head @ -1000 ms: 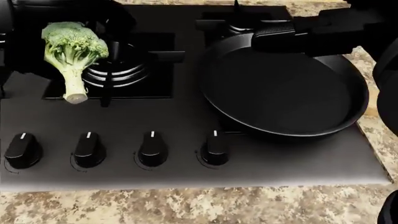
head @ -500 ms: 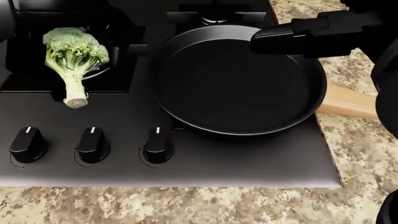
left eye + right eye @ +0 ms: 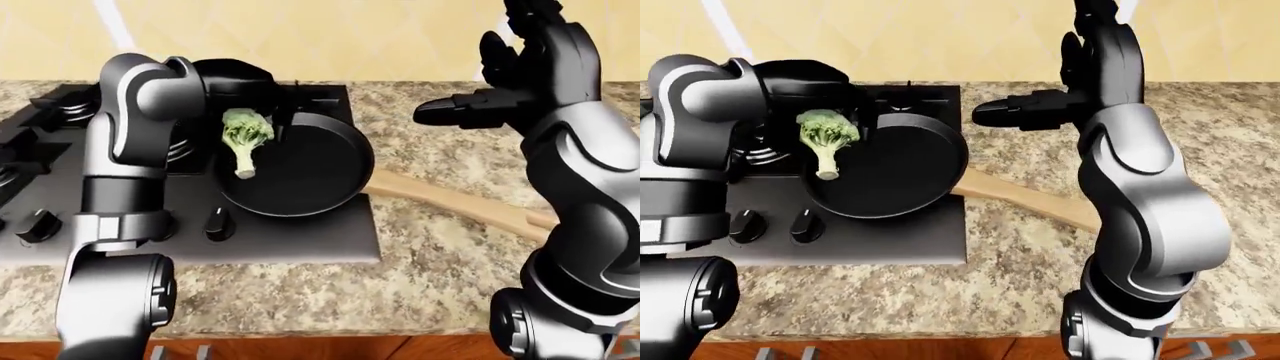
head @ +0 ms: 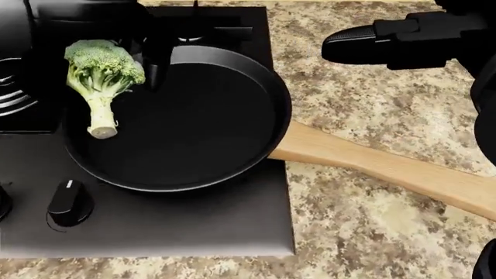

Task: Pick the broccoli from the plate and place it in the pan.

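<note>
Nearest, a knob [image 4: 70,201] sits by the stove's [image 4: 193,232] near edge, the pan's wooden handle [image 4: 388,165] stretching across the counter [image 4: 356,232]. Farther in, the left hand [image 3: 235,79] grasps the broccoli [image 4: 100,78], head up, over the pan's [image 4: 202,128] left rim. Beyond, the right hand [image 4: 388,40] hovers with fingers spread and released, holding nothing.

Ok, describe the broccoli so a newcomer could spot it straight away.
Find the black stove set in the speckled counter, then the round black pan with the wooden handle. The broccoli hangs stalk-down over the pan's left rim, held by the left hand; it is the only green thing there.
</note>
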Controlling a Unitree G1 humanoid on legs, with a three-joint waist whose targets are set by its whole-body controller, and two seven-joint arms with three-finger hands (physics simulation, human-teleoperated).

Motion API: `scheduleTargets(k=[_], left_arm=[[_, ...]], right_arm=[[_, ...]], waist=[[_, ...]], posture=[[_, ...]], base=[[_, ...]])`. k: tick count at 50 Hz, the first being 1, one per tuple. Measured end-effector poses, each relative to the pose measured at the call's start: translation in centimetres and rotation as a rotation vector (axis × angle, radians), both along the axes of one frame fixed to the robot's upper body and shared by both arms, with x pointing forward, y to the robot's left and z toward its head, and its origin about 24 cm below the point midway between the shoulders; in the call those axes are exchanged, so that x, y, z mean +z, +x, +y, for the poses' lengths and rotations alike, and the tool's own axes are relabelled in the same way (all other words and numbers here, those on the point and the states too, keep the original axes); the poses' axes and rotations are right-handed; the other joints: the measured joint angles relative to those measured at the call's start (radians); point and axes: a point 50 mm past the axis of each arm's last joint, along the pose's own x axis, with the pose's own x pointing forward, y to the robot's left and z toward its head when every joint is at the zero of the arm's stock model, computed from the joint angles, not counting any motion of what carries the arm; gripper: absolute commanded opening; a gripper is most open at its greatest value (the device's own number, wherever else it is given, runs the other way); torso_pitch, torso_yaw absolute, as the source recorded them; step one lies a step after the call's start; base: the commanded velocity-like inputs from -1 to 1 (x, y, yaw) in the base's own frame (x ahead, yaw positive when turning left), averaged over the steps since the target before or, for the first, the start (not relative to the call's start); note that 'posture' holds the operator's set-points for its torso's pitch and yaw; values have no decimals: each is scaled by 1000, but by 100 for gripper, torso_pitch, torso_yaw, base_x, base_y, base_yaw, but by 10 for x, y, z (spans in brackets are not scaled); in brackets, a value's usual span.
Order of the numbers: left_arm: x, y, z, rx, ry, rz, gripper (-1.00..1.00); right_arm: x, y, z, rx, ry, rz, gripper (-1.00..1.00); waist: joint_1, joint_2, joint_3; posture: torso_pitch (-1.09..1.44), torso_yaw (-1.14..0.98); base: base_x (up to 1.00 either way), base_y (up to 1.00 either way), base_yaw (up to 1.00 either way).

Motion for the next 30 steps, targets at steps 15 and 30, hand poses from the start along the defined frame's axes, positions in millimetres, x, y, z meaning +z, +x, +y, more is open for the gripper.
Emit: scheduleTargets(k=[15, 30], left_arm=[[8, -2, 1, 4, -17, -33, -100], [18, 3, 5, 23, -39, -67, -100]], right_arm=[[1, -2, 1, 5, -4, -13, 100], [0, 0, 7, 43, -20, -12, 100]], waist=[[-7, 50, 13], [26, 29, -14]], posture=[[0, 0], [0, 0]], base=[[0, 0, 0], [0, 0, 0]])
